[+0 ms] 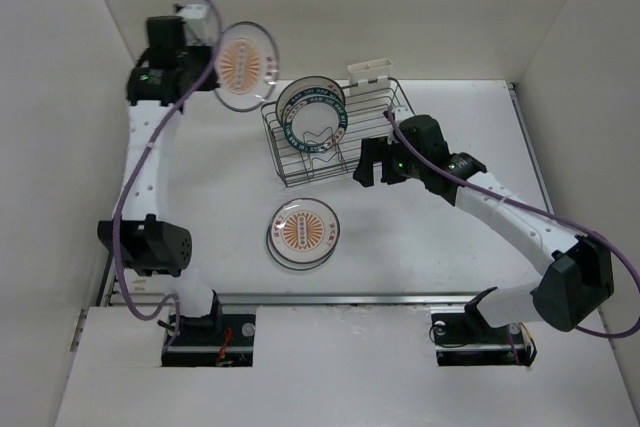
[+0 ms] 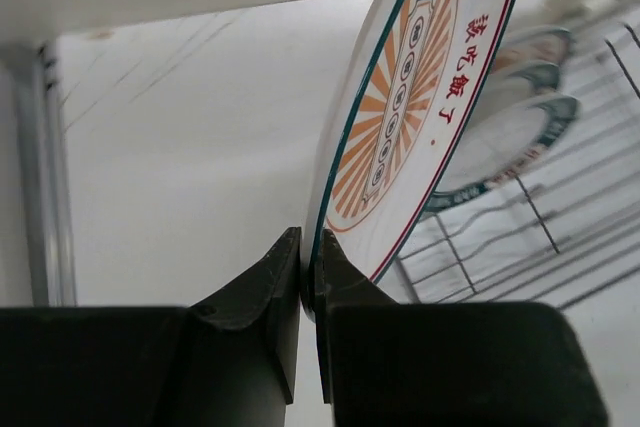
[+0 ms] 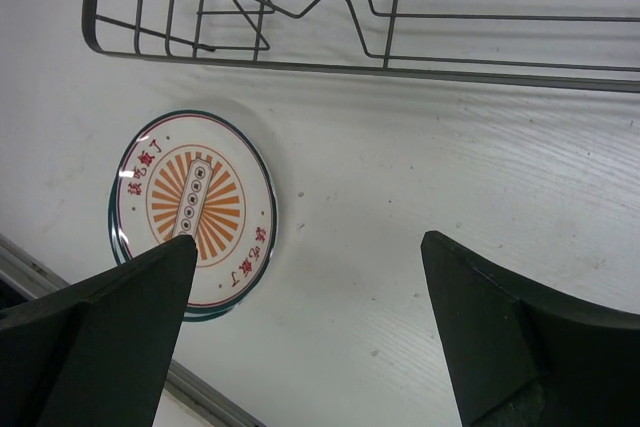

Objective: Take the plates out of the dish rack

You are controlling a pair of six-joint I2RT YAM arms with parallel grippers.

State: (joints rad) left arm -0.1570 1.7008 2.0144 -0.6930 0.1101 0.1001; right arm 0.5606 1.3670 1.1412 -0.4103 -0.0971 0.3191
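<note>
White walls (image 1: pixel 60 97) close in the left, far and right sides of a white table (image 1: pixel 400 247). From above, the rack (image 1: pixel 268 132) sits at the far middle with a white holder (image 1: pixel 370 70) clipped on its far rim. The rack plates (image 1: pixel 312 112), teal-banded, stand on edge in its left half; the right half is bare wire. The left gripper (image 1: pixel 205 57) is up at the far left corner, close to both walls, with the held plate (image 1: pixel 245 67) sticking out to its right, just beyond the rack's far left corner. A stack (image 1: pixel 304 234) of sunburst plates lies flat near of the rack, apart from it, with bare table all round. The right gripper (image 1: pixel 368 162) hangs over the rack's near right edge.

The left wrist view shows the left gripper (image 2: pixel 308 287) clamped on the rim of the held plate (image 2: pixel 420 107), which stands on edge and leans right. Behind it are the rack plates (image 2: pixel 520 117) and rack (image 2: pixel 560 237) wires. To the left the table (image 2: pixel 180 147) runs bare to a metal rail (image 2: pixel 40 177) at the wall.

In the right wrist view the right gripper (image 3: pixel 310 327) has its fingers (image 3: pixel 120 327) wide apart and holds nothing, over bare table (image 3: pixel 420 177). The rack (image 3: pixel 400 62) edge crosses the top. The stack (image 3: pixel 195 207), two rims showing, lies at lower left close to the table's edge, partly behind the left finger.
</note>
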